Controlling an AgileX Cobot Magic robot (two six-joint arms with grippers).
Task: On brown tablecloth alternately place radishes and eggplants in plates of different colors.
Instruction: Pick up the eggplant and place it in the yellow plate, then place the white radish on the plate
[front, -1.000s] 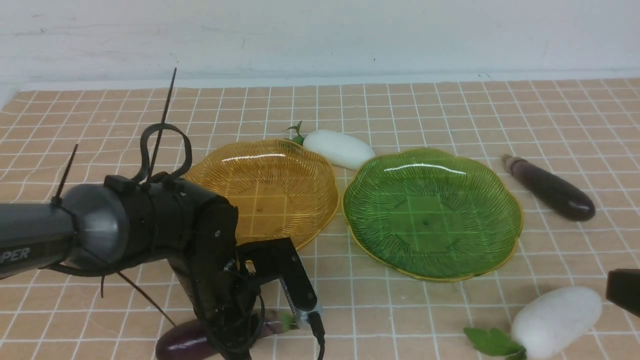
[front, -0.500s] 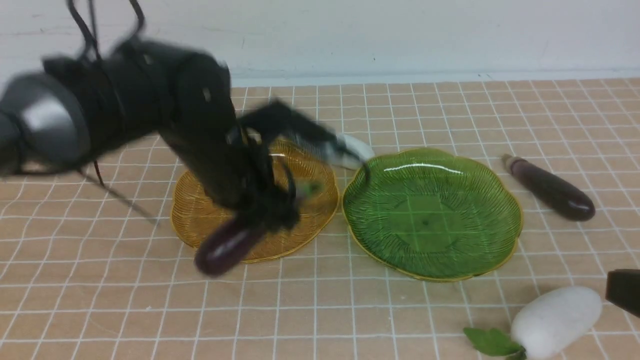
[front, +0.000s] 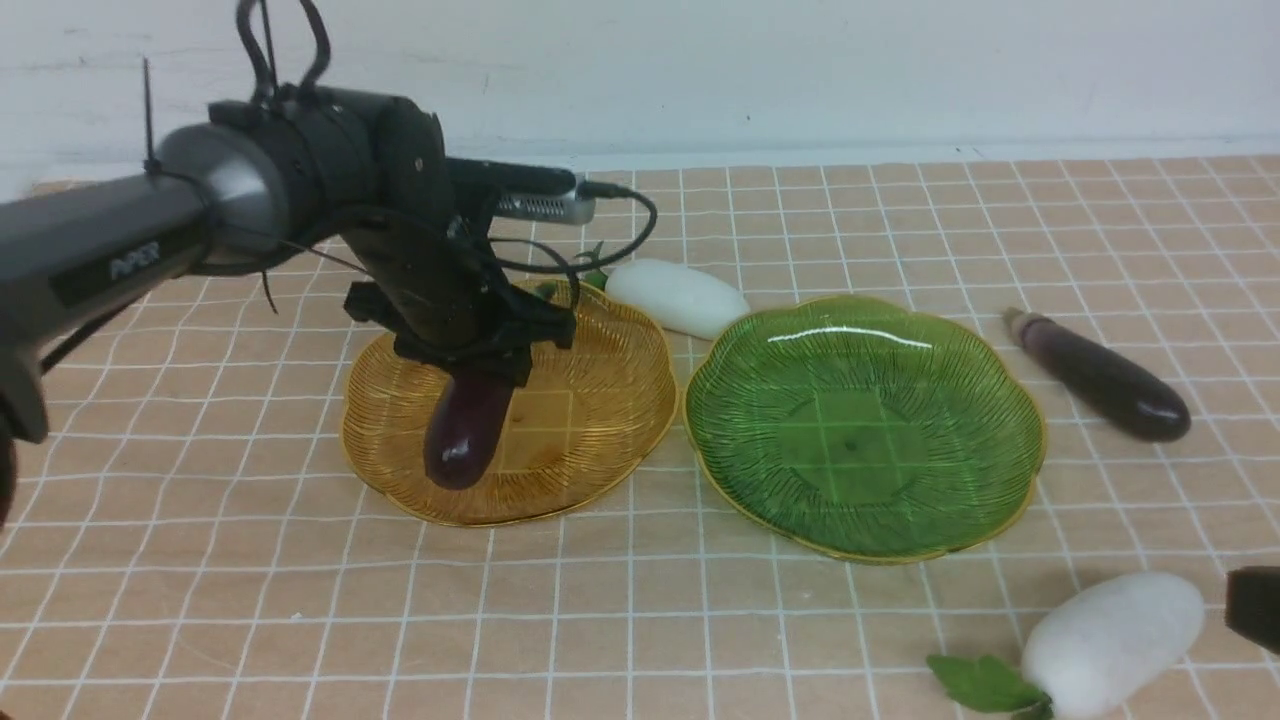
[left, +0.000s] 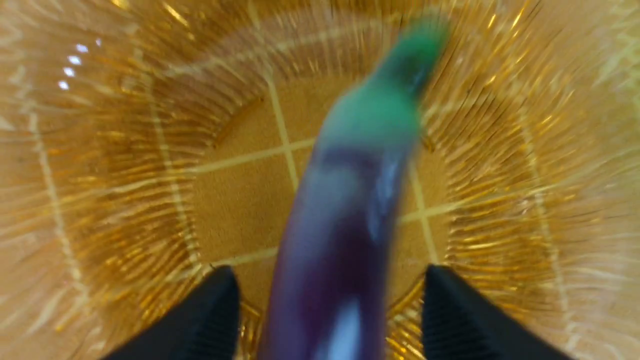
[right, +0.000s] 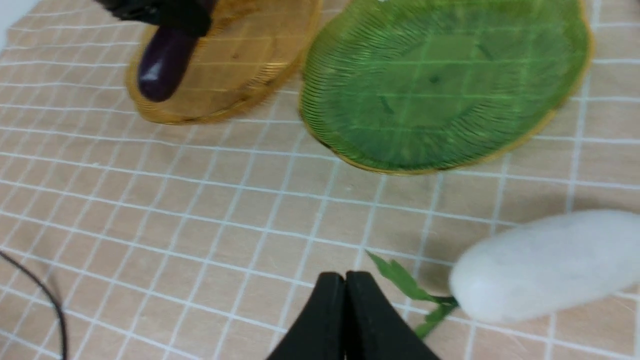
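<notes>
Left arm (front: 100, 262): grey tube lettered PIPER, silver collar, black wrist housing, looped black cables (front: 652, 215), thin cable ties (front: 146, 100). Left gripper (left: 328, 270) has black tapered fingers (left: 200, 325).

Left plate (front: 630, 420) and right plate (front: 865, 430) side by side on the tablecloth (front: 300, 600), first eggplant (front: 465, 430) over the left plate, second eggplant (front: 1100, 378) right of the right plate, far radish (front: 678, 297) behind the gap between them, near radish (front: 1110, 640) front right

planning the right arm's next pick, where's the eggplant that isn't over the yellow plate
In the front view the eggplant lies on the cloth on the robot's right, just right of the green plate and beyond the near radish.
</notes>
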